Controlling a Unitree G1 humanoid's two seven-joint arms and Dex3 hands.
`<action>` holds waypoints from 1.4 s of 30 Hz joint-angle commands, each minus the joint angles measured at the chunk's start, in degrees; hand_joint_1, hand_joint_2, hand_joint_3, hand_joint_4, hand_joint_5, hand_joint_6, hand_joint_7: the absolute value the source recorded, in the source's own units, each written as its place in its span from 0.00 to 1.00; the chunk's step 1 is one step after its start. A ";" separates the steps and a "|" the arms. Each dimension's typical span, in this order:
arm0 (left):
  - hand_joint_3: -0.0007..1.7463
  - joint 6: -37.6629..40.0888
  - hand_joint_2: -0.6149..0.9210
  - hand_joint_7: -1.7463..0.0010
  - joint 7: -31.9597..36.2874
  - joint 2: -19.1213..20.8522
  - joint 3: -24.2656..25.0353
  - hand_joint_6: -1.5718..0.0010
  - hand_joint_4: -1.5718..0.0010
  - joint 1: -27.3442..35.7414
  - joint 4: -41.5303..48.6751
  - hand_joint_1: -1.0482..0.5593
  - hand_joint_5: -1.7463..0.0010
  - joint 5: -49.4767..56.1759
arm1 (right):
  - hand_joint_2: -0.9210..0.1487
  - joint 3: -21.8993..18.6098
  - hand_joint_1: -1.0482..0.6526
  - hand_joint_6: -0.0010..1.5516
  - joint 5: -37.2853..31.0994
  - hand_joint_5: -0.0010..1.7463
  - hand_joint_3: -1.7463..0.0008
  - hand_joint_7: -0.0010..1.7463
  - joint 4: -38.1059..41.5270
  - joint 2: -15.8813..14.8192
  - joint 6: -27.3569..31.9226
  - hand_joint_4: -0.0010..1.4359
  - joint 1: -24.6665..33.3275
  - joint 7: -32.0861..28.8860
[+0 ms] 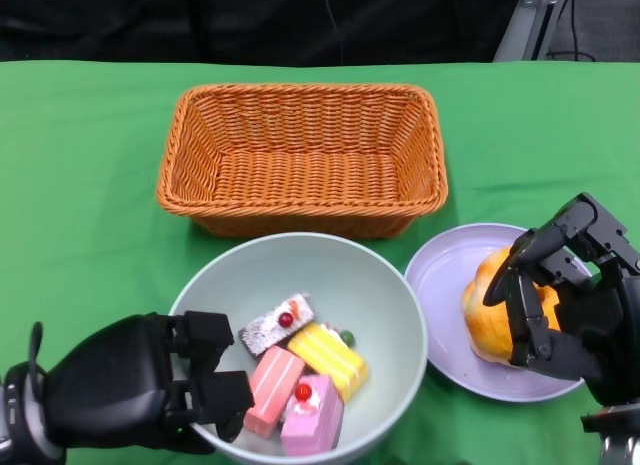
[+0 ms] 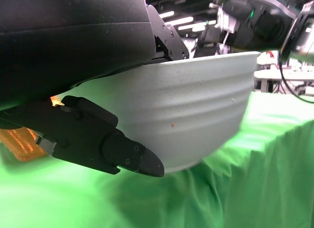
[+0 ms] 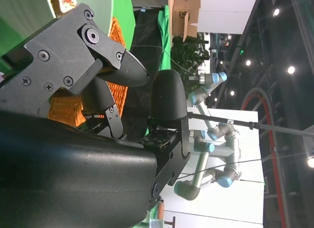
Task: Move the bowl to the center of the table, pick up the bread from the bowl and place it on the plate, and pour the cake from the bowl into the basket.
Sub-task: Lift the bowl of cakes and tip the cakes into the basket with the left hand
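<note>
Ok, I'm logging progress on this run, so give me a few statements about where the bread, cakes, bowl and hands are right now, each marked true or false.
1. The bread lies on the plate. True.
2. The basket holds the cake pieces. False: the basket is empty; the cakes are in the bowl.
3. The left hand grips the bowl's near rim. True.
4. The right hand is far from the bread. False: its fingers are around the bread on the plate.
5. The bowl sits behind the basket. False: it sits in front of it, nearer the robot.
</note>
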 commanded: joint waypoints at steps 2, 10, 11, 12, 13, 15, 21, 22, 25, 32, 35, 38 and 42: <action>0.07 0.12 1.00 0.08 3.57 2.76 2.24 0.66 0.59 1.33 -3.13 0.52 0.00 0.11 | 0.43 -0.34 0.51 0.34 0.17 1.00 0.30 0.90 -0.06 0.33 0.00 0.48 -0.52 -0.83; 0.07 -1.04 1.00 0.01 1.66 3.29 7.35 0.71 0.58 2.83 -6.43 0.56 0.00 -4.00 | 0.41 0.00 0.52 0.33 -0.17 1.00 0.31 0.89 1.12 0.57 -0.34 0.46 -0.77 -0.41; 0.06 -0.88 0.99 0.01 1.08 2.89 8.09 0.70 0.57 3.01 -6.56 0.58 0.00 -4.79 | 0.41 0.08 0.52 0.33 -0.32 1.00 0.31 0.89 1.19 0.55 -0.23 0.45 -0.70 -0.40; 0.06 -0.92 0.98 0.00 0.71 2.37 8.76 0.70 0.56 2.93 -6.44 0.59 0.00 -5.50 | 0.41 0.24 0.52 0.32 -0.58 1.00 0.31 0.89 1.13 0.60 0.04 0.45 -0.59 -0.55; 0.06 -0.93 0.99 0.00 0.38 1.96 9.32 0.69 0.56 2.87 -6.32 0.60 0.00 -5.99 | 0.41 0.37 0.52 0.33 -0.88 1.00 0.31 0.89 1.05 0.64 0.22 0.44 -0.48 -0.74; 0.05 -1.19 1.00 0.00 0.28 1.22 10.08 0.68 0.56 2.38 -5.83 0.60 0.00 -6.49 | 0.41 0.64 0.52 0.33 -1.32 1.00 0.32 0.89 0.76 0.78 0.65 0.44 -0.24 -1.18; 0.04 -2.14 0.99 0.00 -0.91 -0.36 12.07 0.69 0.56 -0.25 -4.02 0.56 0.00 -7.47 | 0.38 0.99 0.52 0.34 -2.56 1.00 0.36 0.89 1.67 0.68 -0.01 0.45 -0.27 -1.69; 0.04 -2.28 0.99 0.01 -1.12 -1.19 12.54 0.68 0.57 -0.90 -3.39 0.57 0.00 -8.19 | 0.38 1.16 0.52 0.34 -3.35 1.00 0.37 0.89 1.87 0.43 0.10 0.45 -0.24 -1.81; 0.07 -2.65 1.00 0.02 -2.71 -3.25 13.67 0.67 0.57 -2.62 -1.60 0.59 0.00 -10.03 | 0.36 1.51 0.53 0.33 -4.46 1.00 0.39 0.90 2.79 0.11 -0.52 0.44 -0.27 -1.75; 0.10 -3.80 1.00 0.20 -8.71 -8.15 15.14 0.56 0.58 -8.22 5.35 0.60 0.00 -14.68 | 0.33 2.32 0.55 0.33 -4.54 1.00 0.43 0.89 4.67 0.29 -1.79 0.43 -0.14 -0.76; 0.12 -4.20 1.00 0.20 -10.00 -9.36 15.28 0.56 0.58 -10.25 8.06 0.57 0.00 -15.35 | 0.34 2.54 0.55 0.33 -4.89 1.00 0.43 0.88 5.28 0.23 -2.28 0.44 -0.20 -0.61; 0.13 -4.46 1.00 0.26 -10.09 -10.44 15.34 0.53 0.57 -12.03 10.42 0.57 0.00 -15.24 | 0.34 2.67 0.56 0.34 -5.49 1.00 0.42 0.88 5.88 0.16 -2.60 0.44 -0.25 -0.79; 0.13 -4.17 1.00 0.30 -9.98 -11.91 15.39 0.53 0.57 -13.71 12.88 0.56 0.00 -15.19 | 0.33 2.89 0.56 0.34 -5.76 1.00 0.42 0.88 7.16 0.06 -3.53 0.45 -0.51 -0.62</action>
